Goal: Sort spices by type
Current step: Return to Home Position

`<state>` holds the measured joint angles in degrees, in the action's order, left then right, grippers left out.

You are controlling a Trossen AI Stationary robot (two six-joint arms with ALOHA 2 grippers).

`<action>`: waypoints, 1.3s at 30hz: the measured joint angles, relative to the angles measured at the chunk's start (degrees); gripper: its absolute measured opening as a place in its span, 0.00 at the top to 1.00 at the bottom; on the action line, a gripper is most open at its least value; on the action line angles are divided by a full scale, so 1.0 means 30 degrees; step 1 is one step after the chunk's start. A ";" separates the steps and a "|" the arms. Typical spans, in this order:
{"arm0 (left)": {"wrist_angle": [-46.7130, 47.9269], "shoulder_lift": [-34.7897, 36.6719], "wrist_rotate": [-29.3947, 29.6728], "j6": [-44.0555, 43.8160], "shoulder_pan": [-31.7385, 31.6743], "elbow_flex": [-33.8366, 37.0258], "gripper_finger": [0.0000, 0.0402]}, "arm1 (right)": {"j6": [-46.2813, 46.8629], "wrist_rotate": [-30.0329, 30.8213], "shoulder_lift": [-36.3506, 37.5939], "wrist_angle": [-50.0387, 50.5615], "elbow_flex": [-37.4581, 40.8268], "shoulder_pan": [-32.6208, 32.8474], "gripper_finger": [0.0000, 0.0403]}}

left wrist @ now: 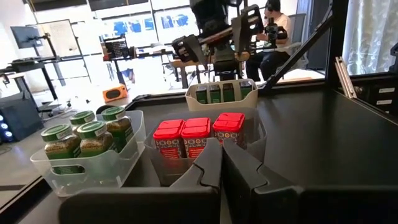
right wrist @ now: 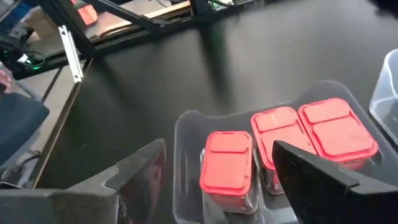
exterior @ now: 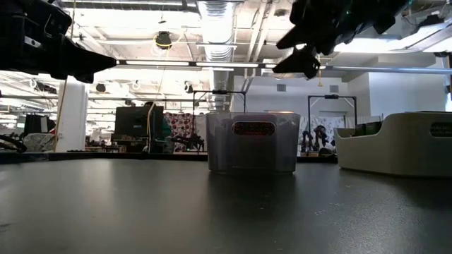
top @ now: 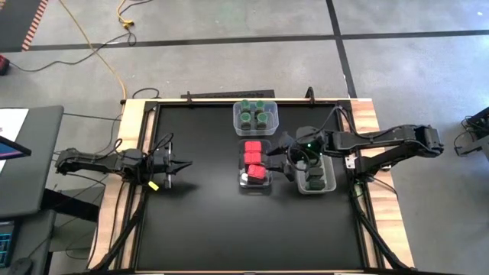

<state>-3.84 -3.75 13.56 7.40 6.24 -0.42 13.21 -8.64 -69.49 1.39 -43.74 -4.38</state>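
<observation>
sorting is judged done: no loose spice is seen on the table (top: 199,229). green-lidded jars (top: 254,116) are grouped in the clear bin (top: 236,127) near the table edge. red cans (top: 253,158) are lined up in the middle bin (top: 243,186), and black cans (top: 315,181) are packed in the grey bin (top: 333,186) near it, on the right-arm side. the step in hand is taken to be the return to home, not another pick. the right gripper (top: 285,156) is held in the air over the gap between the middle bin and the grey bin, with its camera aimed down at the red cans. its fingers (right wrist: 140,169) are spread wide and nothing is held between them. the left gripper (top: 182,163) is parked well apart on the left side, off the table surface and pointed at the bins. its fingers (left wrist: 209,163) are pressed together, with nothing pinched. next move, as judged: the right arm is to be lifted clear first, then pulled back to its own side, so bin walls and can tops are not clipped by the spread fingers. little more than folding back is needed from the left arm. the main risk is a bin being nudged on the way out, as the bins look unfixed.
</observation>
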 joint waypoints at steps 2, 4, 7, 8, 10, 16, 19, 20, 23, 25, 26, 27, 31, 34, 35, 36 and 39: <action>0.0000 0.0000 0.0000 -0.0022 0.0000 -0.0004 1.00 | -0.0056 0.0000 0.0000 -0.0738 0.0683 0.0020 0.20; 0.0006 0.0000 0.0002 -0.0029 0.0000 -0.0004 1.00 | -0.0198 0.0007 0.0050 -0.2420 0.1657 0.0041 0.20; 0.0007 0.0000 0.0006 -0.0036 0.0000 0.0004 1.00 | -0.0072 -0.0007 0.0249 -0.5147 0.3169 -0.0054 0.20; 0.0007 0.0000 0.0007 -0.0036 0.0000 0.0003 1.00 | 0.0193 -0.0005 0.0375 -0.5580 0.3667 -0.0090 0.20; 0.0007 0.0000 0.0007 -0.0036 0.0000 0.0004 1.00 | 0.0610 0.0121 0.0659 -0.6529 0.4611 -0.0104 0.20; 0.0007 0.0000 0.0015 -0.0034 0.0000 0.0004 1.00 | 0.1117 0.0871 0.2792 -0.8844 0.7344 0.0122 0.20; 0.0011 0.0000 0.0015 -0.0029 0.0000 0.0004 1.00 | 0.1415 0.2045 0.4343 -0.9673 0.8669 0.0388 0.20; 0.0015 0.0000 0.0018 -0.0029 -0.0004 0.0004 1.00 | 0.1735 0.2533 0.4913 -0.9617 0.9059 0.0609 0.20; 0.0015 0.0000 0.0015 -0.0029 -0.0007 0.0004 1.00 | 0.2312 0.4211 0.6302 -0.9685 1.0017 0.1805 0.20; 0.0015 0.0000 0.0015 -0.0029 -0.0002 0.0003 1.00 | 0.2301 0.5834 0.6980 -0.9478 1.0519 0.2978 0.20; 0.0015 0.0000 0.0015 -0.0029 -0.0007 0.0004 1.00 | 0.2297 0.6554 0.7285 -0.9531 1.0751 0.3514 0.20; 0.0015 0.0000 0.0018 -0.0029 -0.0007 0.0004 1.00 | 0.2298 0.7113 0.7592 -0.9572 1.1002 0.3982 0.20; 0.0016 0.0000 0.0022 -0.0029 -0.0004 0.0002 1.00 | 0.2183 0.7853 0.8915 -0.9512 1.2178 0.5158 0.20; 0.0015 0.0000 0.0022 -0.0029 -0.0005 0.0004 1.00 | 0.1983 0.7849 1.0396 -0.9972 1.3195 0.5386 0.20; 0.0015 0.0000 0.0021 -0.0029 -0.0007 0.0004 1.00 | 0.1871 0.7857 1.1034 -1.0059 1.3592 0.5362 0.20; 0.0022 0.0000 0.0022 -0.0029 0.0000 0.0004 1.00 | 0.1644 0.7854 1.1639 -1.0403 1.4031 0.5293 0.20; 0.0019 -0.0002 0.0022 -0.0029 -0.0005 0.0004 1.00 | 0.0536 0.7824 1.3559 -0.9908 1.4410 0.5222 0.20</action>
<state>-3.78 -3.76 13.63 7.31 6.23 -0.40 14.81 14.83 -28.82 -28.33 -0.51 11.29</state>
